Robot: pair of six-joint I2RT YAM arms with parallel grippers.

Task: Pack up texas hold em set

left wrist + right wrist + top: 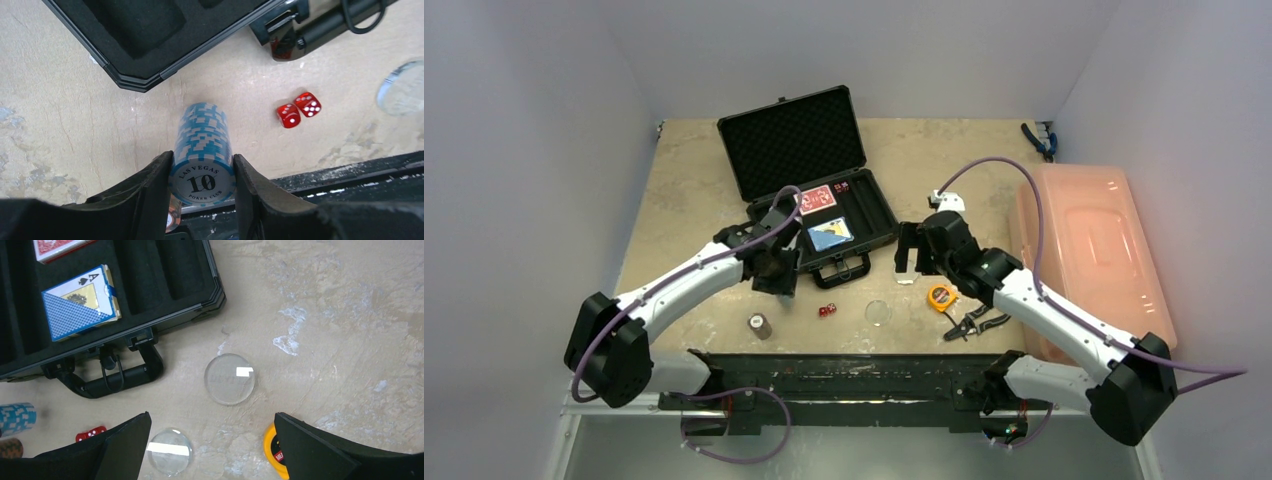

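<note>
The black briefcase (792, 140) lies open at the table's middle back, with a red deck (817, 199) and a blue deck (830, 236) in its foam. My left gripper (776, 275) is shut on a blue chip stack (202, 150) low over the table, just in front of the case's near left corner. Two red dice (299, 109) lie to its right. My right gripper (211, 416) is open and empty above two clear discs, one farther (229, 378) and one nearer (169, 451). A brown chip stack (760, 326) stands near the front edge.
An orange-yellow tape measure (941, 297) and black-handled pliers (974, 322) lie under my right arm. A pink lidded bin (1089, 250) fills the right side. Blue-handled pliers (1039, 140) lie at the back right corner. The case's handle (117, 377) points toward me.
</note>
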